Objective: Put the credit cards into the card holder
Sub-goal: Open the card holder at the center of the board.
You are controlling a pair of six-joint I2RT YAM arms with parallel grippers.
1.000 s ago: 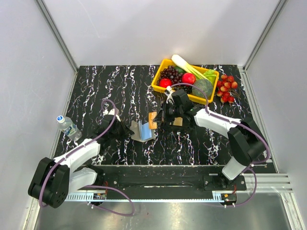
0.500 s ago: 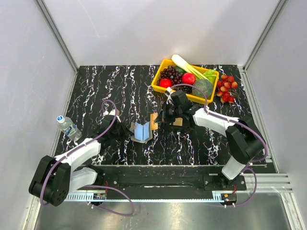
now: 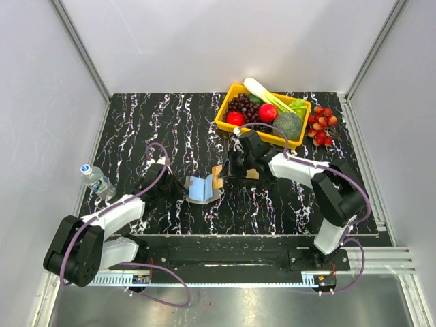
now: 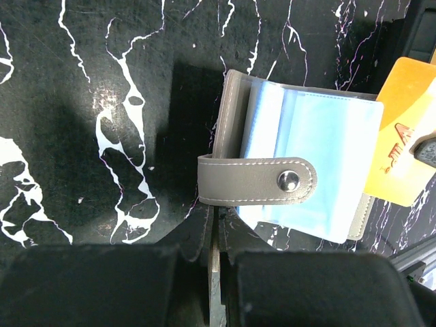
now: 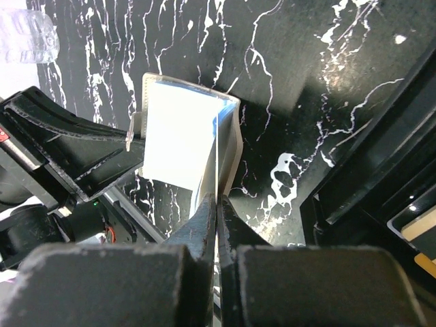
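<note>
One orange card [image 4: 398, 146], pinched edge-on in your right gripper [image 5: 216, 204], moved up against the open card holder [image 4: 300, 136] on the table [image 3: 150, 122]. Your left gripper [image 4: 214, 235] stayed clamped on its cover; insertion looked next.

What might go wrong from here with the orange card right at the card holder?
The orange card may catch on the blue sleeves of the card holder. The right end effector pinches the card by a thin edge; it may twist or slip. The left end effector grips only one edge of the holder, which may pivot under a push.
</note>
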